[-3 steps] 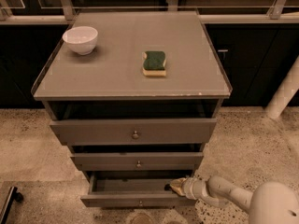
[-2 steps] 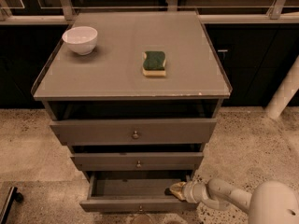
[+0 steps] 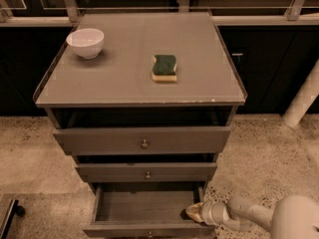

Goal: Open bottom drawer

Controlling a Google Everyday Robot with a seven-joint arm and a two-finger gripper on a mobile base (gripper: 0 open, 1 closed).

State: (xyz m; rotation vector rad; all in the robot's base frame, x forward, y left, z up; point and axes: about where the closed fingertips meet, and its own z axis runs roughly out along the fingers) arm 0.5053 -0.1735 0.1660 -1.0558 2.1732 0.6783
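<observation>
The bottom drawer (image 3: pixel 147 228) is the lowest of three in the grey cabinet. It stands pulled out, its bare inside showing, with its slim front near the lower edge of the view. My gripper (image 3: pixel 192 213) reaches in from the lower right on a white arm and sits at the drawer's right inner corner, just behind the front panel.
The middle drawer (image 3: pixel 147 172) and top drawer (image 3: pixel 143 141) stand above, each slightly out. On the cabinet top (image 3: pixel 124 78) sit a white bowl (image 3: pixel 85 42) and a green-and-yellow sponge (image 3: pixel 164 67). A white post (image 3: pixel 303 99) stands at right. Speckled floor surrounds the cabinet.
The bottom drawer has slid a little further out toward the camera, and my gripper has moved with it, slightly right.
</observation>
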